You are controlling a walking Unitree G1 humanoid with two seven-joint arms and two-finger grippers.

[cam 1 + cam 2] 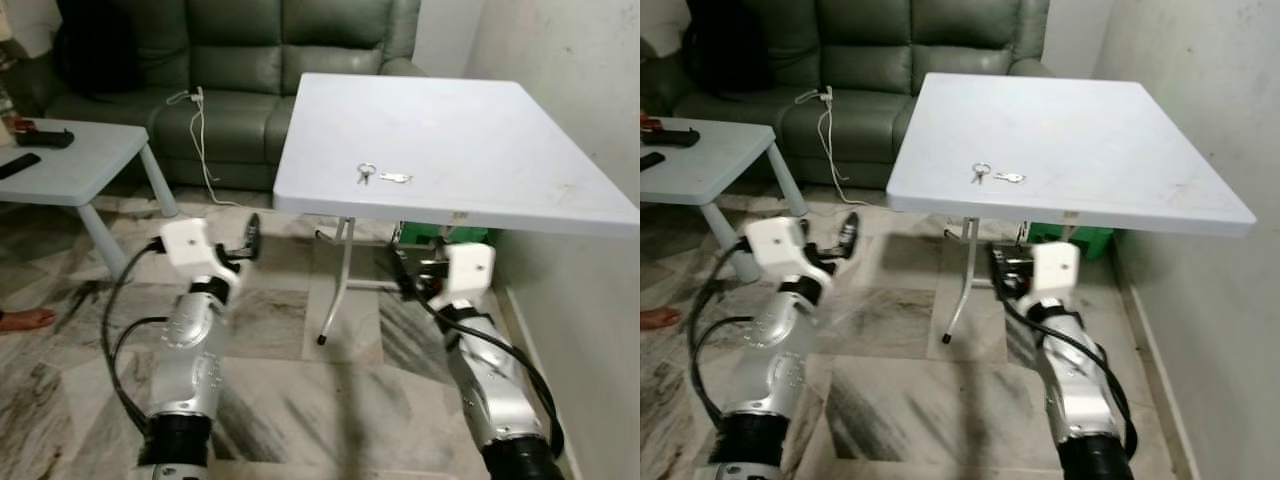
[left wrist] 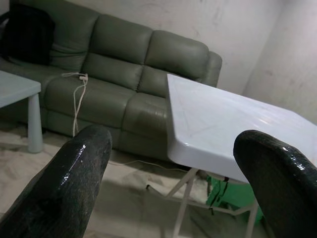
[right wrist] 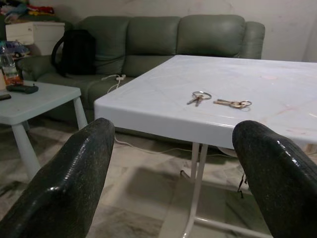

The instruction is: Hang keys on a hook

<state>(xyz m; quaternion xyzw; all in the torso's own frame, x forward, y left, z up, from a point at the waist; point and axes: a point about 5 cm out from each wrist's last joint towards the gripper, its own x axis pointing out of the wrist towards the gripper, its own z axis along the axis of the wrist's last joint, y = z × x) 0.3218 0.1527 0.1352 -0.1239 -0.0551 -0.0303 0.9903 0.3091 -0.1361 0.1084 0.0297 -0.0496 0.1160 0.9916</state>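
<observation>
both pairs of black fingers stand spread with nothing between them: the right gripper [image 3: 173, 173] is held in front of the near edge of the white square folding surface [image 1: 480, 130], higher than its top, and the left gripper [image 2: 173, 183] is higher than the top too, off that surface's near left corner.

the 2 small silver key pieces lie on the surface close to its near edge: a ring with short keys [image 3: 199, 96] and, just beside it on the side away from the green leather sofa [image 1: 240, 60], a flat key with a small ring [image 3: 233, 103]. they lie apart from each other, flat on the top. no hook can be made out.

the step in hand looks like the reach for the keys. the right gripper faces them almost straight on, so it seems the better choice. it should go forward over the edge first, then come down over the ring, since flat metal on a smooth top may slide away from a sideways push.
</observation>
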